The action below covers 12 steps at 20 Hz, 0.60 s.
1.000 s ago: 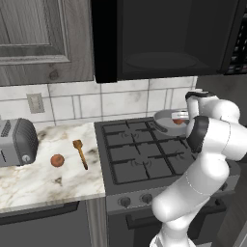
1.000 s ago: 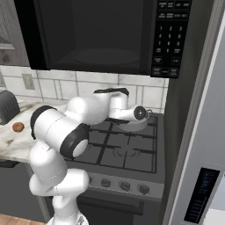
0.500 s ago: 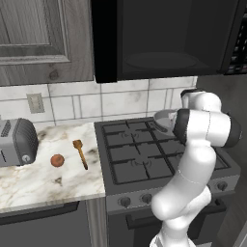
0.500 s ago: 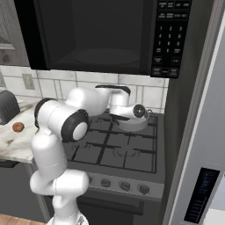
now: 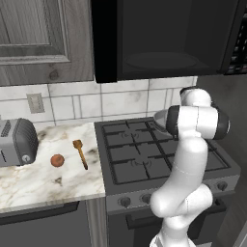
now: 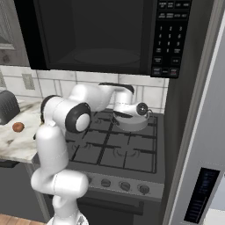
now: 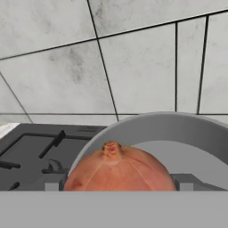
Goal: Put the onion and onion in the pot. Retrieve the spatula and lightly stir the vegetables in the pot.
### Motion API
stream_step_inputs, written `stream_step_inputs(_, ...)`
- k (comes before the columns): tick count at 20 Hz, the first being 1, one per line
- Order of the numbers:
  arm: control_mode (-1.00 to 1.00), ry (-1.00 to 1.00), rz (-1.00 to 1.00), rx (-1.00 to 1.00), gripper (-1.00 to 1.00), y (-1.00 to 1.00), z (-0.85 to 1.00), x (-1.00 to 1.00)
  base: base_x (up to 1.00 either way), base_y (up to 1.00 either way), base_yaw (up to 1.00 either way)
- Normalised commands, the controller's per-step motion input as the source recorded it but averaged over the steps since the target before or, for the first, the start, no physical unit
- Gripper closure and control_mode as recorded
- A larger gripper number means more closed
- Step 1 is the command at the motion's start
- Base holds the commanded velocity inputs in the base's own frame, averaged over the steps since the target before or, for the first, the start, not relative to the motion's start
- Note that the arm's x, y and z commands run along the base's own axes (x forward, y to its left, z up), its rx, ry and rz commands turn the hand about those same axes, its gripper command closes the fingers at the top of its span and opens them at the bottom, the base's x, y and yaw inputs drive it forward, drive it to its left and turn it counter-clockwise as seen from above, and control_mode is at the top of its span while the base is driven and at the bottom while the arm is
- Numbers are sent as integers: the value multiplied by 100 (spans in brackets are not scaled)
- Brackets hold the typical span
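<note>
Swinging back toward the tiled wall since a second ago, the arm is now carrying the two-finger gripper [image 6: 132, 115] over the shallow round grey metal pot [image 7: 178, 133]. Its jaws are standing wide around a smooth reddish-orange onion [image 7: 119, 169], just above the pot's floor. Well away to its left, the second onion [image 5: 57, 160] is lying beside the orange-brown wooden spatula [image 5: 80, 153] on the marble counter [image 5: 43, 183].

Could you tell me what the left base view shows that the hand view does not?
Left base view alone: the wooden spatula, an onion beside it on the marble counter, and the toaster. Hand view alone: a second onion close up against the pot's wall, between the finger tips, with the jaws wide. Both share the pot, the stove grates and the tiled wall.
</note>
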Motion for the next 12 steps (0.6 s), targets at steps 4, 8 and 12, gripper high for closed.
stream_step_inputs(4,-100,0,0,0,100,-2,-18,8,0,0,0)
stream_step_inputs(8,-100,0,0,0,100,0,-11,16,0,0,0)
stream_step_inputs(12,-100,0,0,0,100,0,-2,25,0,0,0)
